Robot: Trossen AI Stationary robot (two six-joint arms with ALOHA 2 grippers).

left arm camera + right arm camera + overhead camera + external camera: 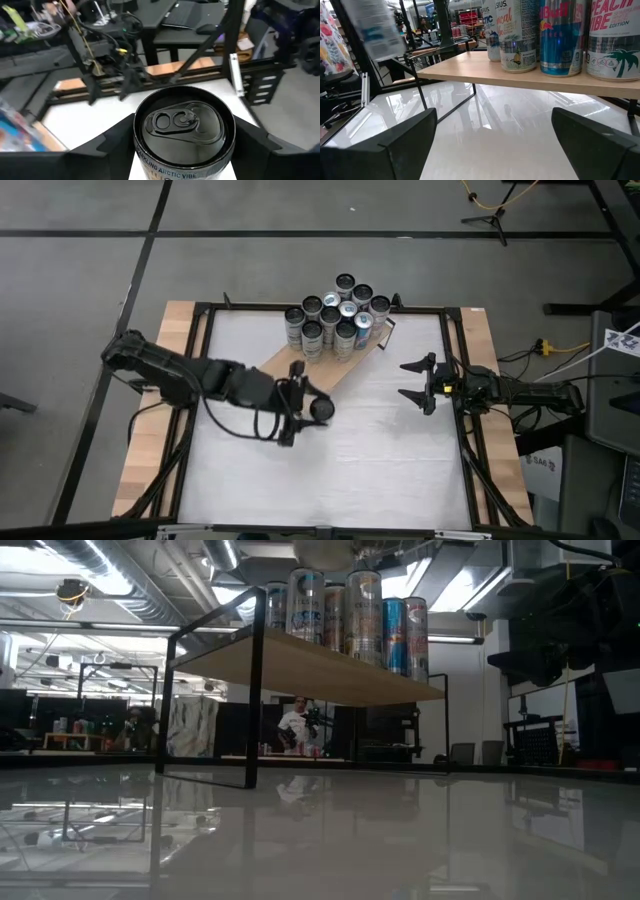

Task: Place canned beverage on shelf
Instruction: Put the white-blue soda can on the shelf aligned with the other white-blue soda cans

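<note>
My left gripper [312, 407] is shut on a black-topped beverage can [182, 125], just off the near end of the shelf [335, 370]. The shelf is a light-brown board on a thin black frame, lying slantwise across the table's far middle. Several cans [335, 315] stand upright on its far end, and the low view shows them on the board [320, 670]. In the right wrist view the held can [372, 25] is a blur, higher than the board [520, 77]. My right gripper [415, 380] waits open at the table's right edge with nothing between its fingers. My left gripper pinches the can's side wall [145, 165] just below the top rim between its two fingers [112, 142], one on each side. The fingers come roughly level from the table's left. The can stands upright, top up, lifted clear of the table.
The white tabletop [350, 470] lies bare toward the near edge. A black frame [460, 430] and wooden side strips [150, 430] run along the table's left and right edges. Beyond the table stand desks, cables and a person far off [295, 725].
</note>
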